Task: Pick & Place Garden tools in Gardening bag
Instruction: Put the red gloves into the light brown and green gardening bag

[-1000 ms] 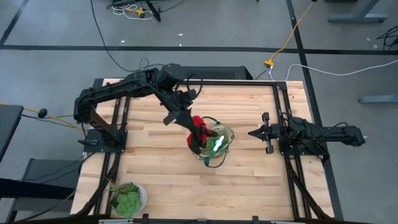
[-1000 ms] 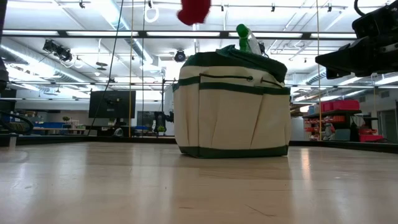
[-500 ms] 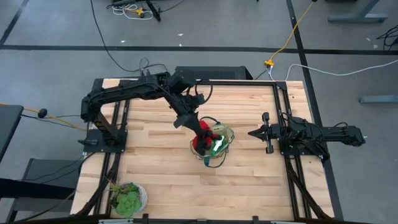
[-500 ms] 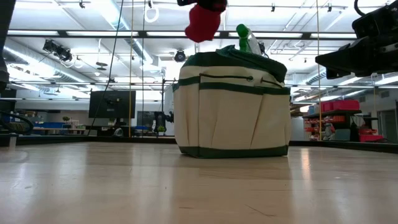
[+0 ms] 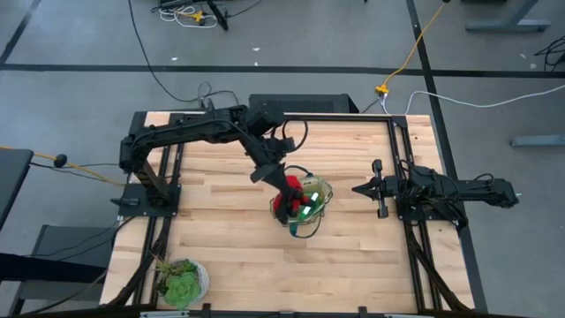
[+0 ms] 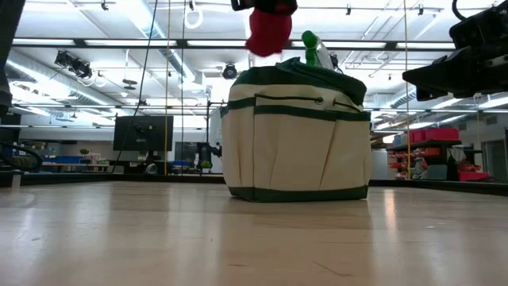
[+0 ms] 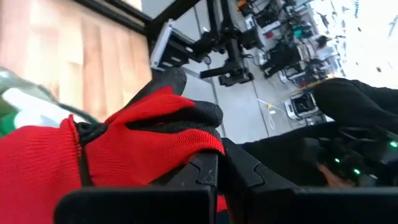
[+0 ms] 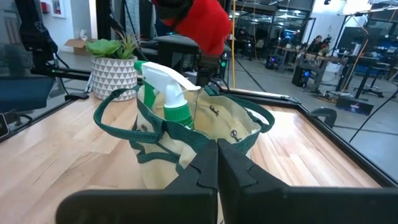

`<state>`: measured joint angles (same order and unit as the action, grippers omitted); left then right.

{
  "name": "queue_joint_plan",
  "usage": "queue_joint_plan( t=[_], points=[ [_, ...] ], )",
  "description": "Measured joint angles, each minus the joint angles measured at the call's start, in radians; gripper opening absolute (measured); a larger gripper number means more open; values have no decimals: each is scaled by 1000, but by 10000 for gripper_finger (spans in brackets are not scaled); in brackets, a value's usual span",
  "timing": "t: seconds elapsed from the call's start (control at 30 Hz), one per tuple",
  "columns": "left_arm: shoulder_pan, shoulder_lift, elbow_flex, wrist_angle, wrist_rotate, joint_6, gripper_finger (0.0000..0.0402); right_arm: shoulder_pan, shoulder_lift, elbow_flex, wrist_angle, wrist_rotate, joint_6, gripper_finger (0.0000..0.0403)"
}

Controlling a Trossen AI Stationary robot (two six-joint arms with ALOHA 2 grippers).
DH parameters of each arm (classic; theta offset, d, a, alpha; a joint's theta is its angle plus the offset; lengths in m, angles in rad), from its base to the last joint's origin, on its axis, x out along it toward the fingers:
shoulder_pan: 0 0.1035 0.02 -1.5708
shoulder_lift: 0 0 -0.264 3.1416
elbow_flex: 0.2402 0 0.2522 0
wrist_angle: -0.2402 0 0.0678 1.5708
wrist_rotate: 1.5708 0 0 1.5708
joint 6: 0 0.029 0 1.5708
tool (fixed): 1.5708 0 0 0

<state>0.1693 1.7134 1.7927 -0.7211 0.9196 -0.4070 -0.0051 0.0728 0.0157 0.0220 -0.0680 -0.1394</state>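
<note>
Plant [image 5: 181, 282] in a white patterned pot at the near-left corner of the bench [image 5: 221, 247], well apart from everything else; seen again in the right wrist view, behind the bag.

Left claw [image 5: 284, 189] reached out from the left side of the bench over the bag, clamped on the red-and-black glove bundle [image 5: 287, 196]. Glove bundle hanging in the air over the bag's left part, just above its green rim in the low view [image 6: 270, 30], not resting inside. Seen from the left wrist, red knit fabric with black edging bulging out between the dark fingers [image 7: 205, 177], which pinch it narrowly.

Gardening bag [image 5: 305, 205] near the middle of the bench, standing upright, tan fabric with dark green rim, outer pockets on its wall and looped green handles; one handle drooping toward the near edge. Green spray bottle [image 8: 171, 99] standing inside, white nozzle and green neck poking above the rim. Anything else inside not made out. No readable writing on bag or bottle.

Right claw [image 5: 378, 188] parked at the right side of the bench, apart from the bag, pointed toward it; fingers [image 8: 202, 168] pressed together with nothing between them.
</note>
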Motion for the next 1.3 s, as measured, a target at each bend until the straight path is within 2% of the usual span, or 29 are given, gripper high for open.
queue_joint_plan(
  t=[0.53, 1.3],
  points=[
    [-74, 51, 1, 71, 17, 2, 9, 0, 0, 0, 0, 0, 0, 2],
    [-55, 84, 0, 21, 27, 50, 10, 0, 0, 0, 0, 0, 0, 2]
  ],
)
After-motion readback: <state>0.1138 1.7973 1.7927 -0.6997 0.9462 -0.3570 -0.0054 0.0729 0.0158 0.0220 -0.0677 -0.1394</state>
